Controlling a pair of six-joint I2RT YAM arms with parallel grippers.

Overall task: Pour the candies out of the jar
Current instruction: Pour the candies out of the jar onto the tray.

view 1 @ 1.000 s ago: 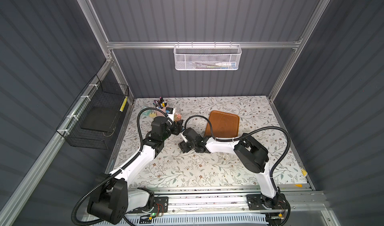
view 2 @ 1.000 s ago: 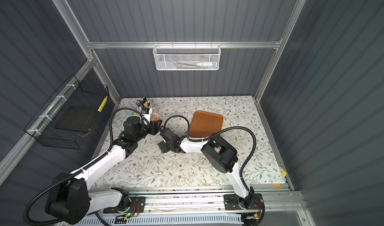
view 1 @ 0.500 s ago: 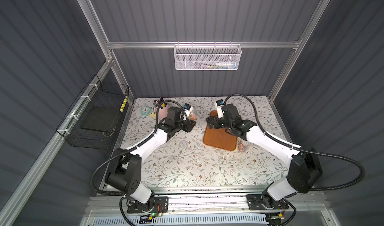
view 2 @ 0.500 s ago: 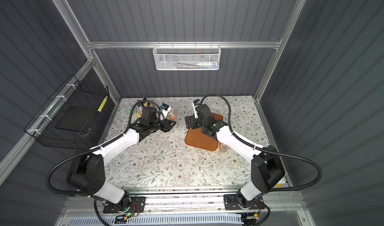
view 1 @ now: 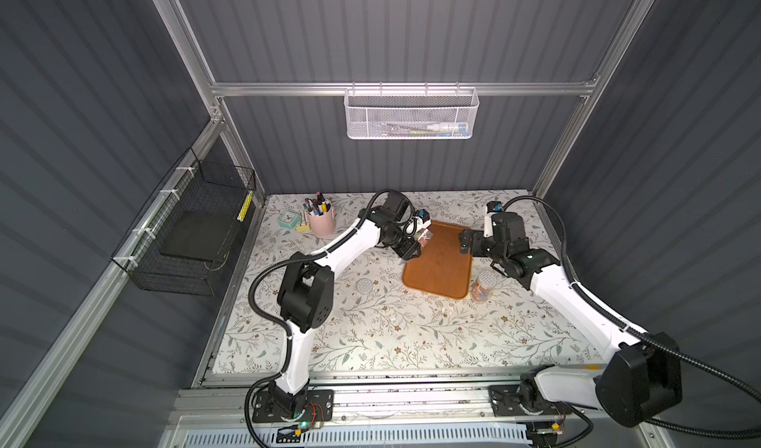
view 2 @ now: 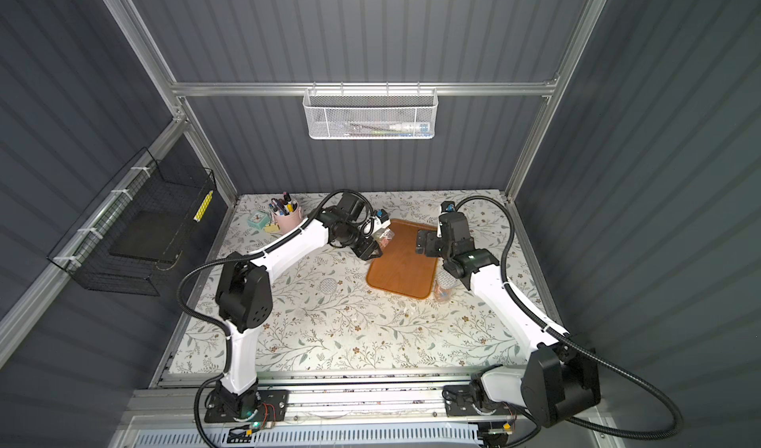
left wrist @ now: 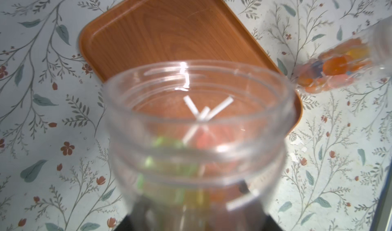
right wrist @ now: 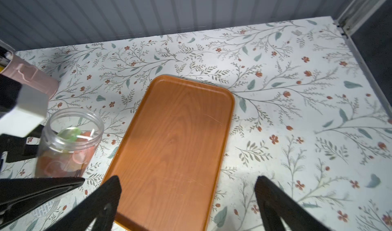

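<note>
My left gripper (view 1: pixel 413 247) is shut on a clear, lidless jar (view 1: pixel 424 237) (view 2: pixel 385 236) at the far-left corner of the brown tray (view 1: pixel 438 269) (view 2: pixel 401 269). The jar (right wrist: pixel 70 143) leans slightly, its open mouth towards the tray. The candies (left wrist: pixel 203 132) (right wrist: pixel 73 134), orange, pink and green with white sticks, lie inside it. In the left wrist view the jar (left wrist: pixel 199 151) hides the fingers. My right gripper (view 1: pixel 465 244) (right wrist: pixel 187 183) hangs open and holds nothing above the tray's (right wrist: pixel 174 134) right edge. The tray (left wrist: pixel 169 28) has nothing on it.
A second clear jar (view 1: pixel 482 289) (left wrist: pixel 339 66), capped and full of orange candies, stands off the tray's near-right corner. A loose round lid (view 1: pixel 364 286) lies on the table left of the tray. A pink pen cup (view 1: pixel 321 221) and small clock (view 1: pixel 288 219) sit at the back left.
My left gripper has carried the jar rightwards to the tray's corner. My right gripper has drawn away from it to the tray's right side and opened wide.
</note>
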